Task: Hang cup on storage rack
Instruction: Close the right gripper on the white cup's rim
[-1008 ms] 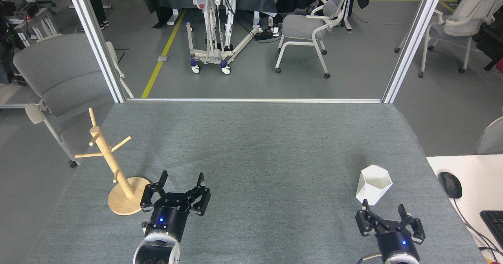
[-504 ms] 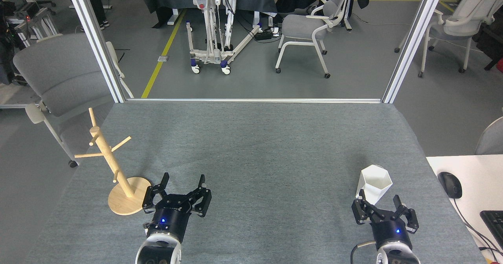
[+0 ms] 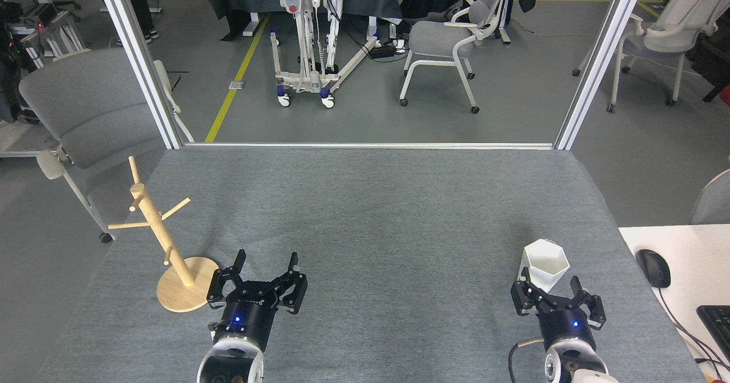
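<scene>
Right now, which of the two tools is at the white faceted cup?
The right tool, open with the white faceted cup between its fingers; the left tool hangs open beside the light wooden mug tree.

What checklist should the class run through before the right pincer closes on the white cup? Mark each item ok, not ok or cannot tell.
1. Right pincer open: ok, fingers spread.
2. Cup upright on the table: ok, hexagonal rim faces up.
3. Pincer aligned with the cup: ok, its fingers flank the cup's lower part.
4. Fingers touching the cup: cannot tell from this view.
5. Storage rack standing with free pegs: ok, nothing hangs on it.
6. Left pincer out of the way: ok, open, beside the rack's base, far from the cup.
</scene>
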